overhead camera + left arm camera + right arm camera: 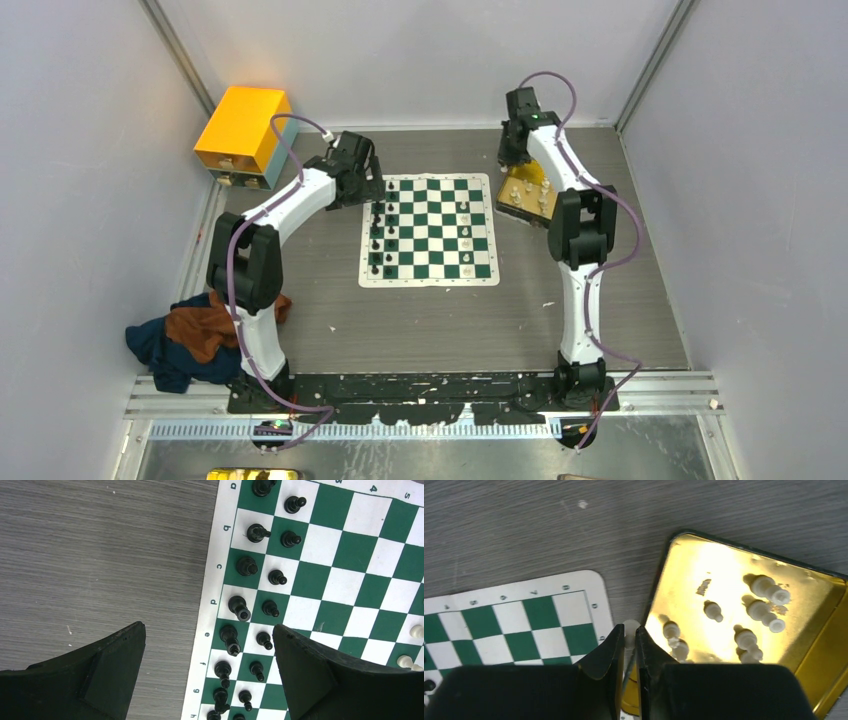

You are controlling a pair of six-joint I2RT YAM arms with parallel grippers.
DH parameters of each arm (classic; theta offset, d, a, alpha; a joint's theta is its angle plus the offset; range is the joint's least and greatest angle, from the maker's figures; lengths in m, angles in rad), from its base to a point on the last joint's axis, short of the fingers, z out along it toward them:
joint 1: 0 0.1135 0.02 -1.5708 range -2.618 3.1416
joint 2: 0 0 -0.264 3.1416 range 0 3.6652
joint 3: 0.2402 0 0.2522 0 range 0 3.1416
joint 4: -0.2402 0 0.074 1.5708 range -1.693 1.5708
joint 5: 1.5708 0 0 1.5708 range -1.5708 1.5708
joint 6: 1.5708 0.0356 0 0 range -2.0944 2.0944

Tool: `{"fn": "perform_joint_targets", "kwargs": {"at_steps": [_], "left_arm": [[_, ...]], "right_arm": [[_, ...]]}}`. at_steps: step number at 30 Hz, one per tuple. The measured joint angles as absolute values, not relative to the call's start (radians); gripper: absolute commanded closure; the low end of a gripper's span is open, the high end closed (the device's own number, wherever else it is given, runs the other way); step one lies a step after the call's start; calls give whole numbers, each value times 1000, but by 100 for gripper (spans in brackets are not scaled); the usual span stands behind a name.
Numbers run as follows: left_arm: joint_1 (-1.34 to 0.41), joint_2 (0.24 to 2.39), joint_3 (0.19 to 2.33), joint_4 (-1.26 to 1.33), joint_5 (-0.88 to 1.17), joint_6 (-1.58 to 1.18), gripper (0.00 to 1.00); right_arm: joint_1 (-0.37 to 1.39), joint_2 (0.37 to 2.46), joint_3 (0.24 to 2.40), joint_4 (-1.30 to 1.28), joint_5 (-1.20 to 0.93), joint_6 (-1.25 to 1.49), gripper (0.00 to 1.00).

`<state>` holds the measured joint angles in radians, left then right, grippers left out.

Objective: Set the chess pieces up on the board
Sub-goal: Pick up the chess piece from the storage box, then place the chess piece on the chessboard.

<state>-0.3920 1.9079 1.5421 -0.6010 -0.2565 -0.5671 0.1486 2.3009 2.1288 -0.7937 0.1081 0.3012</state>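
The right pincer (629,632) grips a small cream-white plastic chessman (630,625) between the translucent yellow rectangular tray (694,565) and the green-and-white checked board mat (514,625), likely bound for its square. The left pincer (209,627) gapes, empty, above the ranked black chessmen (239,606).

Left arm (290,205), right arm (578,300): white rounded link shells with black joint housings at elbow and wrist. A purple-grey cable (233,270) runs along the outside of each arm in loose loops, down to the bases. A black base plate (420,388) at 6 o'clock in the top view joins both. Left gripper (209,627): two matte black fingers (105,672), broad, tapering to blunt tips. Right gripper (630,632): same black fingers, thin inner edges.
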Motion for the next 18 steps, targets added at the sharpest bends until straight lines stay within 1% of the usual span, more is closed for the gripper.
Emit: {"fn": "perform_joint_targets", "kwargs": {"at_steps": [7, 10, 18], "left_arm": [[-392, 1908, 1540, -593, -249, -567, 2], [-392, 1908, 1538, -590, -245, -567, 2], [-392, 1908, 1528, -580, -241, -567, 2]], "right_arm": [[220, 2301, 2183, -797, 126, 290, 92], [223, 2303, 2199, -810, 130, 287, 92], [236, 2353, 2322, -852, 114, 262, 93]]}}
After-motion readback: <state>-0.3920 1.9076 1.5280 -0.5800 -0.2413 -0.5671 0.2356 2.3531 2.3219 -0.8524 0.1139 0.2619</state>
